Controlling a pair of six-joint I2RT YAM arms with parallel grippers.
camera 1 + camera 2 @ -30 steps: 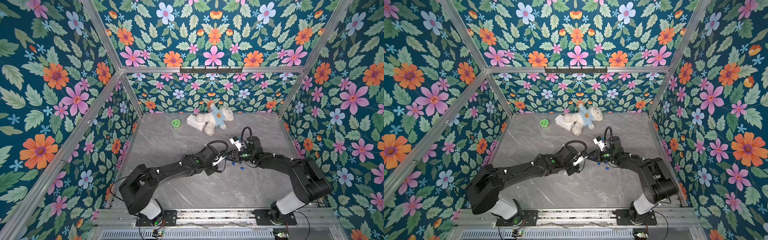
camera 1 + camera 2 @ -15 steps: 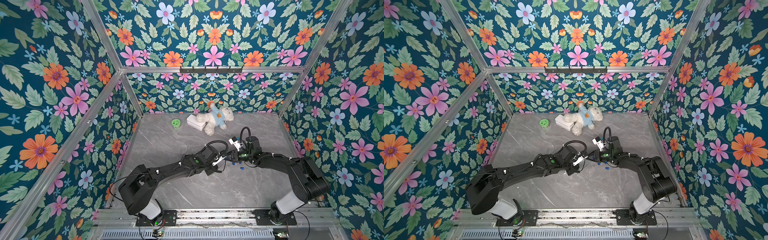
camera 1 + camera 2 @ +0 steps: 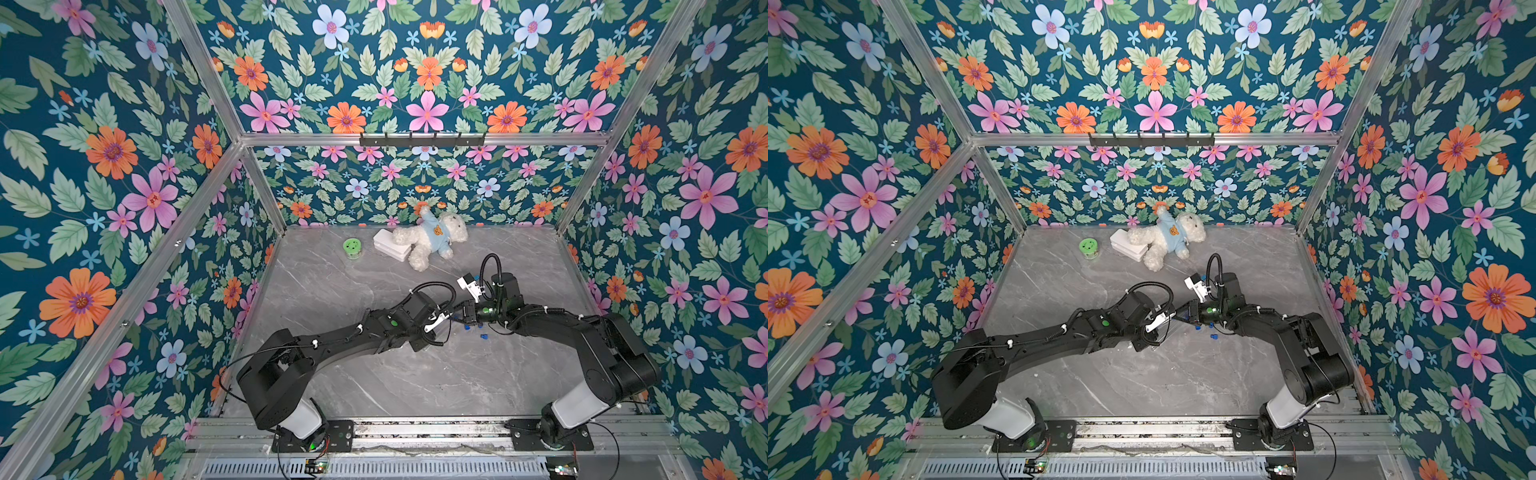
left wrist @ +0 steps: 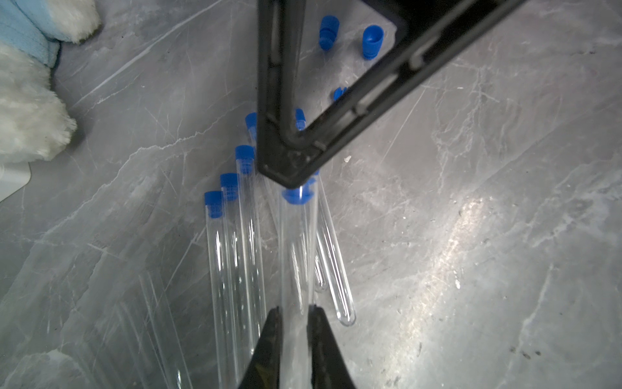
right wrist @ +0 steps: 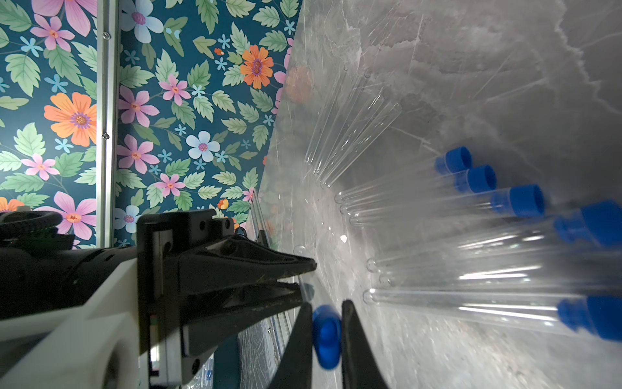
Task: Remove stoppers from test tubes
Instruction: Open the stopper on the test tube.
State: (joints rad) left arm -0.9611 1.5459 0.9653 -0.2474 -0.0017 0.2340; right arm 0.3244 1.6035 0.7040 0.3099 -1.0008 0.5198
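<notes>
**A:** The left tool [image 4: 292,308] is clamping on what?

**B:** It is squeezing a clear test tube [image 4: 296,252] partway along its body, with both jaws pressing on the glass. The tube is pointing straight at the right tool [image 5: 324,303].

**A:** And that one?

**B:** It is pinching the blue stopper [image 5: 325,336] at the tube's mouth, one finger touching each side. I cannot tell whether the stopper is coming free.

**A:** Where are they meeting?

**B:** In both top views the two tips are nearly touching, above the middle of the desk [image 3: 374,374] and a little toward the right arm's side.

**A:** What is lying beneath?

**B:** Three stoppered tubes [image 4: 232,252] are lying side by side, just beside the held one. Two loose stoppers [image 4: 373,42] are lying beyond the right tool. A bunch of open tubes [image 5: 353,134] is lying nearby.

**A:** And the room?

**B:** Grey marble with pale veins is covering the desk, and teal floral walls [image 3: 124,166] are enclosing it. At the far edge a white teddy bear [image 3: 432,241] is leaning on a white box [image 3: 390,249], with a green lid [image 3: 352,247] near the box.

**A:** How is the tube looking?

**B:** It is showing thin and transparent and catching bright streaks. Its stopper is showing vivid blue.
</notes>
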